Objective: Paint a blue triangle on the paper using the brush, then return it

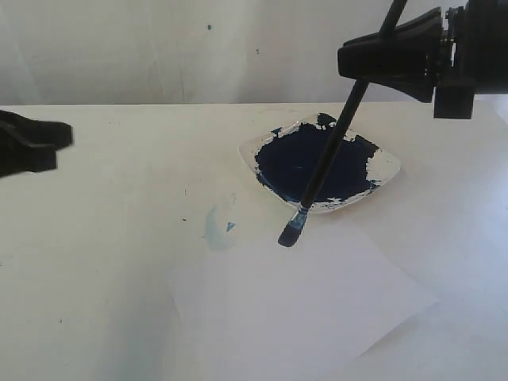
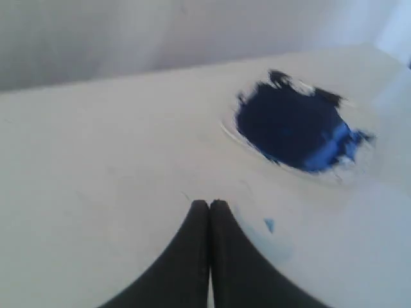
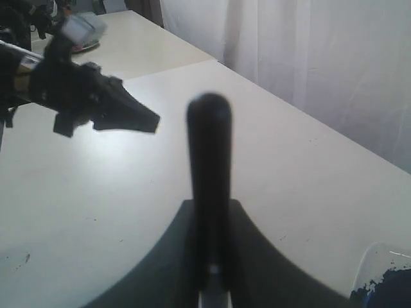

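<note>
My right gripper [image 1: 357, 65] hangs high at the back right, shut on the black handle of the brush [image 1: 329, 151]. The brush slants down across the paint dish [image 1: 381, 171]. Its blue-stained tip [image 1: 290, 236] sits just in front of the dish, by the far edge of the paper [image 1: 302, 309]. Whether the tip touches the surface I cannot tell. The paper is plain white and a small blue triangle is on the table near its far left edge. In the right wrist view the handle [image 3: 209, 147] stands up between the shut jaws [image 3: 209, 206]. My left gripper [image 1: 32, 144] [image 2: 209, 204] is shut and empty at the far left.
The white dish [image 2: 292, 125] holds dark blue paint, with smears on its rim. A faint pale-blue smudge [image 1: 216, 228] marks the table left of the paper. A white curtain backs the cream table [image 1: 119, 262]. The right wrist view also shows the left gripper [image 3: 103, 109].
</note>
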Tool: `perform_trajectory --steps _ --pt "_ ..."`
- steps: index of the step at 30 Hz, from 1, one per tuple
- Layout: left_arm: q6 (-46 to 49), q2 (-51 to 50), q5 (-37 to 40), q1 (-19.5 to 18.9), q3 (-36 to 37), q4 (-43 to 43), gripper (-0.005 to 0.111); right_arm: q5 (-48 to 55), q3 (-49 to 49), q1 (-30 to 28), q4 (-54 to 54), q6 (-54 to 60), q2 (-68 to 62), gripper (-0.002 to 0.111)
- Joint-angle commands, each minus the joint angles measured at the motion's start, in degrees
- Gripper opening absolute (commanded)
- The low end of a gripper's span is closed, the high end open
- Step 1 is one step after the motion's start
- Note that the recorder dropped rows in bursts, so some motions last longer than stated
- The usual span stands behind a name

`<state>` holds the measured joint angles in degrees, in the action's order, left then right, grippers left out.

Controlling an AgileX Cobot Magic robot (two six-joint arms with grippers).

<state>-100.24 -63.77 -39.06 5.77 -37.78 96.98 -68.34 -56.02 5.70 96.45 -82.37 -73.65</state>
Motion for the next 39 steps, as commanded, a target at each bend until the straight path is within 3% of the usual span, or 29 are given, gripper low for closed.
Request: perform_trajectory --steps 1,6,12,19,39 --pt "0.3 -12.8 -8.7 5.8 -4.2 3.0 0.000 1.1 0.2 0.1 -0.3 -0.3 0.1 0.000" --pt "8.0 -21.9 -1.9 16.1 -5.1 3.0 0.000 1.3 0.2 0.1 -0.3 -0.3 0.1 0.000" --pt "14.9 -27.9 4.7 22.3 -5.0 3.0 0.000 1.3 0.2 0.1 -0.3 -0.3 0.1 0.000" --pt "22.4 -32.4 1.2 22.9 -5.0 3.0 0.000 1.2 0.2 0.1 -0.6 -0.3 -2.0 0.000" --pt "24.0 -38.7 1.0 22.9 -5.0 3.0 0.000 1.9 0.2 4.7 -0.6 2.8 -8.3 0.000"
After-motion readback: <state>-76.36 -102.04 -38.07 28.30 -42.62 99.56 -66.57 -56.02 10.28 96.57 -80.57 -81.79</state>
